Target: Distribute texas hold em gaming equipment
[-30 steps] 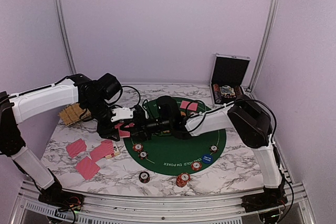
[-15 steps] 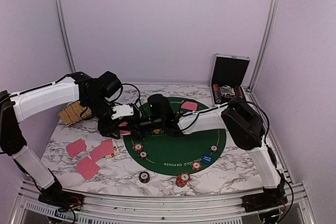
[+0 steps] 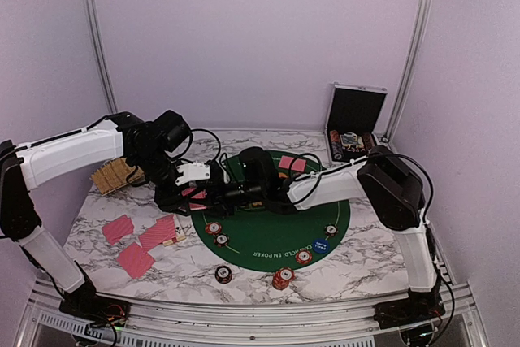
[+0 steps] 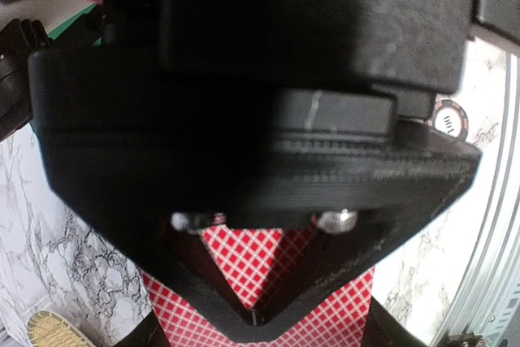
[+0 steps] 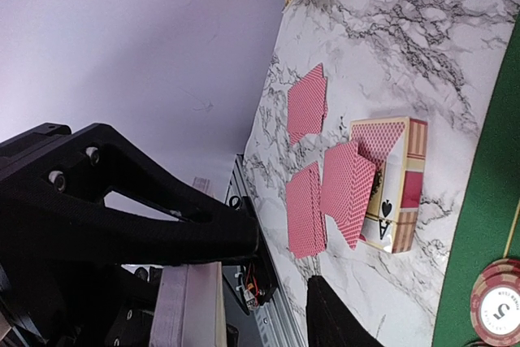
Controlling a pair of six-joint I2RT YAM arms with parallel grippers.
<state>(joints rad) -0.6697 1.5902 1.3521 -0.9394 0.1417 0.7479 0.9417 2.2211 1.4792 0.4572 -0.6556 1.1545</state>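
Observation:
My left gripper (image 3: 189,194) is shut on a stack of pink-red-backed cards (image 4: 244,270) and holds it above the marble table at the green mat's left edge. In the left wrist view the cards show below the fingers (image 4: 256,318). My right gripper (image 3: 214,194) reaches left, close beside the left gripper. Its jaws (image 5: 283,264) are open and nothing shows held between them. Three card piles (image 3: 136,259) and a card box (image 3: 175,236) lie at the front left. Striped chips (image 3: 213,228) and a blue disc (image 3: 322,245) sit on the green mat (image 3: 268,245).
A woven basket (image 3: 114,175) stands at the far left. An open silver case (image 3: 355,119) stands at the back right. One pink card (image 3: 292,163) lies on the mat's far side. Two chips (image 3: 282,279) sit on the marble near the front edge.
The right gripper moved left toward the left gripper, then drew back slightly to the right. The left gripper rose a little with the cards in it.

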